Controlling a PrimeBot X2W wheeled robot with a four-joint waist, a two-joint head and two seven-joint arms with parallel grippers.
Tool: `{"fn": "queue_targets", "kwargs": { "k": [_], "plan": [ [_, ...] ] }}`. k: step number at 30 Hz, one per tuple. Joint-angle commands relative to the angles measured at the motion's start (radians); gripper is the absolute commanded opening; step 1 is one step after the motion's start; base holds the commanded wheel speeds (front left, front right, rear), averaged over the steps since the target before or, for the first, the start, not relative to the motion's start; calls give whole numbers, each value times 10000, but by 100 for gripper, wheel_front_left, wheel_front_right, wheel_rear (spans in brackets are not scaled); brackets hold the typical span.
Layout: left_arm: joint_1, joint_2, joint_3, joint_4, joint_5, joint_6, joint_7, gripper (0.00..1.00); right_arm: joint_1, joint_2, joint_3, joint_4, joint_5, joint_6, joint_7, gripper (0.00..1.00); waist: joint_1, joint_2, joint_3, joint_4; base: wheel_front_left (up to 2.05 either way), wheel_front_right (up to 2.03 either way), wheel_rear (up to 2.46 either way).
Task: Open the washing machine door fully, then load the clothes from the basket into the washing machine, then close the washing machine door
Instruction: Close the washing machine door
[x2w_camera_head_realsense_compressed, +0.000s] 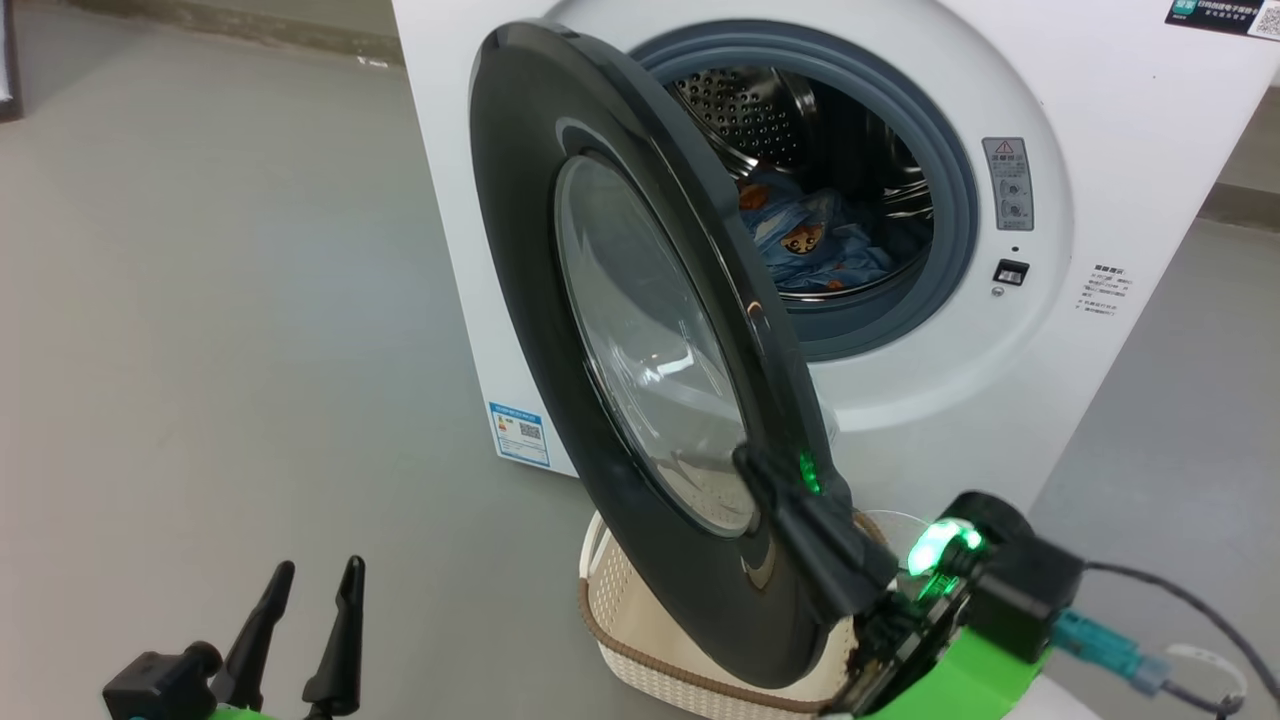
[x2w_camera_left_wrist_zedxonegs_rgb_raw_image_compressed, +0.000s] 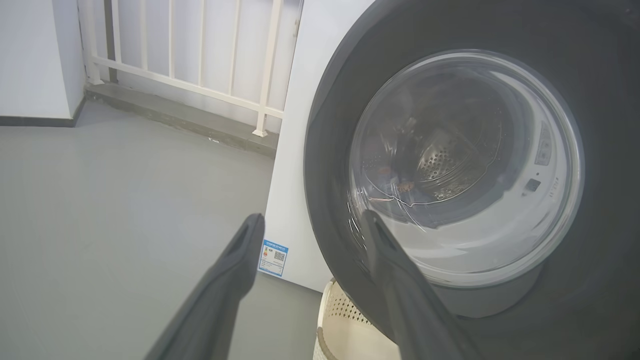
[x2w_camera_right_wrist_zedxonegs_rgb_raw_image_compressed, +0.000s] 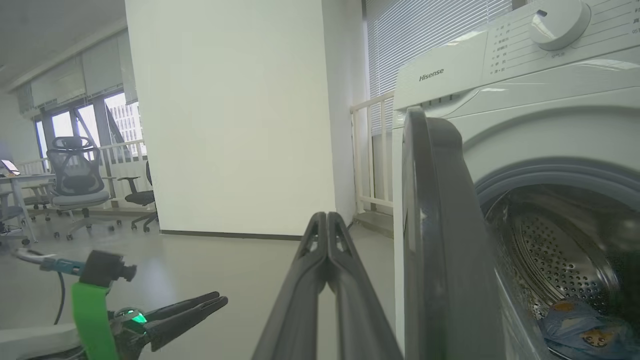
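Observation:
The white washing machine (x2w_camera_head_realsense_compressed: 1000, 420) stands with its door (x2w_camera_head_realsense_compressed: 520, 230) swung about halfway out, black rim and glass window facing me. Light blue clothes (x2w_camera_head_realsense_compressed: 810, 245) with orange faces lie inside the steel drum. The cream basket (x2w_camera_head_realsense_compressed: 625, 610) sits on the floor under the door's lower rim. My right gripper (x2w_camera_head_realsense_compressed: 752, 468) is shut and empty, its fingers lying along the door's lower outer face; whether they touch it I cannot tell. In the right wrist view the shut gripper (x2w_camera_right_wrist_zedxonegs_rgb_raw_image_compressed: 326, 220) sits just left of the edge-on door (x2w_camera_right_wrist_zedxonegs_rgb_raw_image_compressed: 440, 240). My left gripper (x2w_camera_head_realsense_compressed: 320, 565) is open and empty, low at the left.
Grey floor (x2w_camera_head_realsense_compressed: 200, 350) spreads wide to the left of the machine. A white railing (x2w_camera_left_wrist_zedxonegs_rgb_raw_image_compressed: 200, 65) and a pillar (x2w_camera_right_wrist_zedxonegs_rgb_raw_image_compressed: 230, 125) stand behind the machine. Office chairs (x2w_camera_right_wrist_zedxonegs_rgb_raw_image_compressed: 75, 175) are far off. A cable (x2w_camera_head_realsense_compressed: 1180, 600) trails from my right wrist.

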Motion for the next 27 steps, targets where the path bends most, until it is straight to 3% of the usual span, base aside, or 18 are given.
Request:
{"fn": "queue_targets", "kwargs": {
  "k": [1,12,27],
  "plan": [
    [-206,252,381,-178,-36,-36,-66,100,-34,-170,337,-32,-300,73,-76,0,0,0,9,-17,0,0,0],
    [-194,183,457,-190,-26,-36,-67,100,317,-386,1212,1658,-259,73,-76,0,0,0,44,-142,0,0,0],
    [-229,139,427,-216,-15,-36,-67,100,21,-319,1116,3347,233,73,-76,0,0,0,91,-68,0,0,0]
  ]
}}
